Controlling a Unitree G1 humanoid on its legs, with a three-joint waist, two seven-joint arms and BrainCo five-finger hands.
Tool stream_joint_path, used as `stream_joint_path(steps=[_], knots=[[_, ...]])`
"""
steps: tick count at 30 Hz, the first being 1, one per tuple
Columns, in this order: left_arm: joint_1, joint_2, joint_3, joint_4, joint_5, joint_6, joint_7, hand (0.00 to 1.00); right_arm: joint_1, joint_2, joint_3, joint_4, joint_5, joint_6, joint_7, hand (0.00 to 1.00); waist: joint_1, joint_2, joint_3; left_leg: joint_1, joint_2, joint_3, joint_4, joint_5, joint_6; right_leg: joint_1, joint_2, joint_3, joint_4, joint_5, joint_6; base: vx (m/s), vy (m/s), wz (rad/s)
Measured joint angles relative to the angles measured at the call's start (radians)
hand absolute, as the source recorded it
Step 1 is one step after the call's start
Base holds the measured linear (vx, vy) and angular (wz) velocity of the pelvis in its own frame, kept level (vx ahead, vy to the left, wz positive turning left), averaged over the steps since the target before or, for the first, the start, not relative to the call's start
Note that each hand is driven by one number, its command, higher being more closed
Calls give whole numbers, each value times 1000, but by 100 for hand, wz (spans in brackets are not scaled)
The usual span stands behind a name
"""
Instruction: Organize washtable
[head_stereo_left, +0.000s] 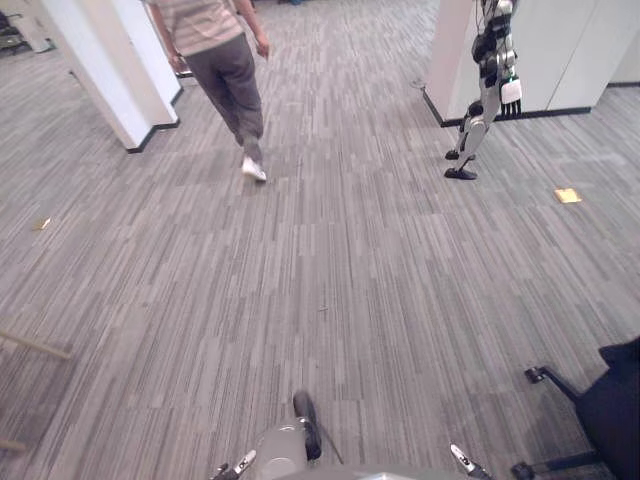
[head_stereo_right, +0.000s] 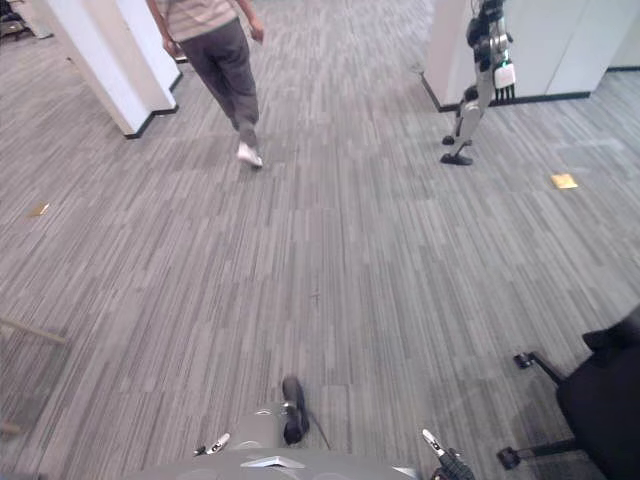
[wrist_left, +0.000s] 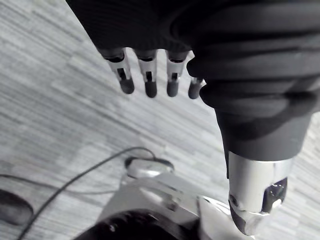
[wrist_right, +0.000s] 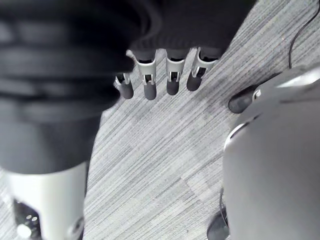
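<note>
The left hand (wrist_left: 160, 35) hangs above the floor (head_stereo_left: 350, 270) with its fingers (wrist_left: 150, 82) loose and nearly straight in a row. Its thumb (wrist_left: 257, 195) stands well apart from them, and nothing lies between them. The right hand (wrist_right: 175, 25) hangs the same way: its fingers (wrist_right: 149, 87) are relaxed side by side, its thumb (wrist_right: 45, 200) is off to one side, and it grips nothing.

The floor under both hands is grey carpet laid in narrow streaked planks, and it runs across the whole room ahead. Low on the robot's right stands a black office chair (head_stereo_left: 610, 410) on a dark wheeled base. Farther off on that side a small yellow scrap (head_stereo_left: 568, 195) lies flat on the carpet. Beyond it a second humanoid robot (head_stereo_left: 490, 90) stands upright close to a white wall (head_stereo_left: 560, 50) with a dark skirting.

Ahead and to the left is a person (head_stereo_left: 225, 70) in dark trousers and a striped top, back turned and mid-stride, with one white shoe (head_stereo_left: 254, 169) lifted at the heel. They are beside a white pillar (head_stereo_left: 100, 70).
</note>
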Motion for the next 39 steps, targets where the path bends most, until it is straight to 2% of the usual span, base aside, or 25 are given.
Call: stream_joint_path(steps=[1, 3, 5, 6, 8, 10, 12, 13, 15, 16, 17, 20, 21, 22, 24, 27, 28, 30, 31, 32, 34, 35, 36, 38, 39], knots=[[11, 12, 1, 9, 1, -1, 0, 0, 10, 9, -1, 1, -3, 0, 2, 0, -13, -29, -26, 11, -50, -22, -4, 12, 60, -56, -46, 6, 145, 4, -6, 673, 257, -8], [1, 34, -4, 24, 1, 0, -2, 0, 24, 16, -8, 10, -15, 3, 5, 0, -19, -49, -36, 44, -99, -24, -13, -18, 94, -117, -96, 10, 337, 23, 24, 450, 200, 39], [-18, 62, -11, 29, 1, 2, -3, 0, 45, 28, -24, 33, -29, 6, 10, 0, -31, -96, -18, 141, -166, -43, -20, -88, 105, -245, -152, 77, 713, 267, 163, 386, 179, 66], [-26, 71, -32, 34, 2, 6, -3, 0, 49, 35, -22, 37, -29, 7, 12, 0, -35, -88, -9, 200, -175, -67, -26, -121, 107, -317, -158, 83, 894, 310, 171, 287, 81, 41], [-33, 73, -66, 34, 3, 15, -4, 0, 47, 38, -21, 34, -28, 4, 19, 0, -37, -72, -2, 325, -171, -89, -81, -146, 107, -430, -157, 55, 1041, 213, 98, 127, -14, 12], [-51, 71, -110, 34, 4, 20, -4, 0, 47, 29, -19, 25, -27, -1, 24, 0, -40, -44, 6, 454, -151, -95, -173, -160, 99, -527, -135, 7, 989, 103, 44, -114, -59, 3], [-88, 61, -122, 29, 2, 18, -3, 0, 54, 22, -21, 7, -27, -1, 28, 0, -54, -25, 9, 542, -127, -111, -217, -224, 87, -649, -131, -66, 692, 77, 36, -370, -34, 22], [-96, 60, -124, 28, 2, 17, -2, 0, 59, 22, -21, 4, -27, 1, 28, 0, -61, -25, 9, 560, -123, -119, -218, -247, 78, -660, -134, -80, 567, 101, 55, -304, -17, 38], [-116, 45, -123, 21, 2, 8, -2, 0, 88, 26, -22, 6, -27, 8, 24, 0, -68, -30, 6, 631, -111, -143, -212, -330, 43, -676, -142, -126, 205, 295, 58, 277, -148, 42], [-115, 31, -119, 20, 2, 7, -2, 0, 100, 24, -22, 5, -27, 11, 19, 0, -75, -24, -3, 636, -95, -152, -207, -353, 45, -684, -135, -121, 232, 352, 46, 814, -201, 44], [-100, 6, -113, 21, 2, 3, -4, 0, 115, 17, -23, 4, -27, 18, 16, 0, -84, 8, -31, 634, -66, -158, -164, -355, 36, -718, -103, -102, 317, 336, 7, 785, -189, 31], [-115, -27, -73, 15, -1, -1, -9, 0, 96, 10, -60, -1, -27, 20, 11, 0, -89, 35, -22, 476, 24, -143, 280, -262, 2, -667, -84, -124, 412, 202, -21, 556, -243, 12], [-112, -34, -43, 5, -2, -2, -10, 0, 94, 11, -57, -5, -27, 19, 11, 0, -89, 39, -1, 395, 91, -149, 522, -93, 3, -586, -52, -147, 403, 146, -34, 446, -276, -11], [-108, -31, -42, -6, -5, -6, -11, 0, 84, 0, -39, -2, -27, 19, 9, 0, -77, 46, 14, 309, 149, -149, 761, -41, 9, -504, -21, -153, 393, 102, -56, 549, -279, -24], [-110, -8, -49, -20, -11, -13, -14, 0, 62, -7, -13, -3, -27, 17, 8, 0, -64, 33, 26, 179, 155, -134, 950, -109, 35, -350, 4, -148, 323, 55, -59, 594, -192, -22], [-109, 14, -60, -38, -44, -23, -12, 0, 17, -8, -1, -4, -24, 13, 4, 0, -51, 13, 28, 54, 139, -39, 794, -192, 34, -229, 6, -132, 220, 43, -53, 426, -103, -24], [-108, 17, -63, -47, -58, -25, -8, 0, -4, -8, -6, -5, -17, 3, -1, 0, -46, 9, 33, 17, 113, -10, 626, -210, 20, -180, 0, -120, 177, 36, -41, -2, -36, -38], [-100, 17, -74, -51, -64, -27, -3, 0, -19, -8, -18, -6, 0, 0, -3, 0, -35, 6, 32, 38, 30, -10, 161, -155, -33, -111, -17, -103, 115, 23, -23, -106, 1, -41], [-90, 7, -77, -52, -66, -26, -2, 0, -20, -15, -14, -6, 4, -4, -4, 0, -30, 36, 25, 32, 17, -44, -92, -82, -68, -64, 7, -79, 65, 14, -12, 84, 88, -43], [-90, 11, -77, -50, -72, -25, -1, 0, -20, -20, -6, -4, 4, -3, -5, 0, -22, 32, 25, 21, 15, -62, -68, -37, -53, -46, 5, -66, 61, 1, 1, 394, 162, -69], [-71, 22, -77, -30, -76, -18, 1, 0, -2, -6, 26, -4, 4, -4, -9, 0, -11, 7, 3, 41, -21, -71, -36, 25, -7, -67, -32, -12, 183, -6, -15, 546, 194, -44], [-62, 46, -81, -11, -76, -20, -1, 0, 18, 3, 27, 2, 2, -3, -6, 0, -22, -43, -22, 75, -77, -67, -50, 4, 43, -163, -95, 16, 409, 10, 8, 497, 231, 23], [-65, 74, -89, -10, -76, -16, -1, 0, 34, 17, 25, 5, 2, 0, -5, 0, -36, -82, -26, 117, -126, -69, -50, -26, 77, -244, -151, 47, 623, 97, 86, 461, 219, 42], [-67, 93, -123, -6, -75, -14, -1, 0, 64, 29, 25, 7, 0, 3, 0, 0, -50, -93, -10, 203, -161, -96, -51, -84, 88, -325, -180, 82, 866, 294, 161, 338, 129, 45], [-67, 89, -136, -2, -75, -8, -1, 0, 63, 30, 26, 4, 0, 4, 5, 0, -50, -79, 3, 272, -160, -111, -66, -111, 92, -382, -181, 70, 983, 235, 99, 240, 54, 21]])
